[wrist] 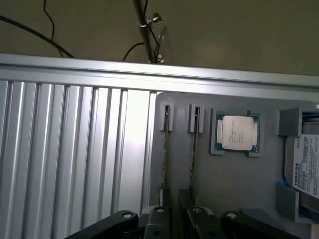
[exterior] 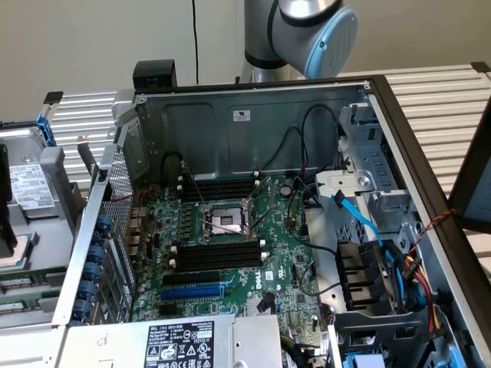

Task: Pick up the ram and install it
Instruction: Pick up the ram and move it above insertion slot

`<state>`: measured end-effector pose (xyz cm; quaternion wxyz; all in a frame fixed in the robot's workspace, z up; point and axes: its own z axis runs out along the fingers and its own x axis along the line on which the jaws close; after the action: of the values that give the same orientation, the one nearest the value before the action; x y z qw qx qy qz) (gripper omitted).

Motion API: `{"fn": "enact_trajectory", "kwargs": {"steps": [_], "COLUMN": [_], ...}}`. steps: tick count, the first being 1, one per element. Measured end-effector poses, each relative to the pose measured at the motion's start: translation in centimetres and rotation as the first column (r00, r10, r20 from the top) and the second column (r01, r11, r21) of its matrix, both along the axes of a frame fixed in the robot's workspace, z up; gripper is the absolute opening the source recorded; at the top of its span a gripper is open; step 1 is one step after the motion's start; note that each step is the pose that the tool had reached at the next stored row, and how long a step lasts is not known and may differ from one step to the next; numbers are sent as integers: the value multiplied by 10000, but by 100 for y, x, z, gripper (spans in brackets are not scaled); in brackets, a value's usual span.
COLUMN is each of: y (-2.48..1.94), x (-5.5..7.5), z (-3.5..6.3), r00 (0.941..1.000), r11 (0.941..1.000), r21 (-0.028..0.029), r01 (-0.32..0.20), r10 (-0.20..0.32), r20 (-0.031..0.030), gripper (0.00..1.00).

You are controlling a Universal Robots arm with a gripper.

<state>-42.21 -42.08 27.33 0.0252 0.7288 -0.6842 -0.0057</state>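
Two thin ram sticks stand edge-on in slots of a grey holder tray point(wrist: 239, 184): one ram stick point(wrist: 165, 149) and a second ram stick point(wrist: 193, 149) beside it. My gripper point(wrist: 178, 221) hovers over their near ends, open, with one finger point(wrist: 155, 224) by the first stick and the other finger point(wrist: 200, 224) by the second, and nothing held. In the exterior view the ram sticks point(exterior: 21, 285) lie in the tray at the exterior view's left, outside the case. The motherboard's black memory slots point(exterior: 216, 254) lie beside the processor socket point(exterior: 222, 218).
A silver-topped processor chip point(wrist: 237, 132) and a hard drive point(wrist: 305, 167) share the tray. The open computer case point(exterior: 253, 123) holds cables, a blue data cable point(exterior: 360, 218), a drive cage point(exterior: 376, 161) and a blue expansion slot point(exterior: 192, 291). Ribbed aluminium table point(wrist: 75, 159) surrounds the tray.
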Motion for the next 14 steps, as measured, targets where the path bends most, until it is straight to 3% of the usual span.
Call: {"fn": "enact_trajectory", "kwargs": {"steps": [14], "y": [7], "x": [2], "z": [-273], "r00": [10000], "r11": [10000], "r21": [0], "r01": [0], "r10": [0], "r20": [-1], "gripper": [21]}}
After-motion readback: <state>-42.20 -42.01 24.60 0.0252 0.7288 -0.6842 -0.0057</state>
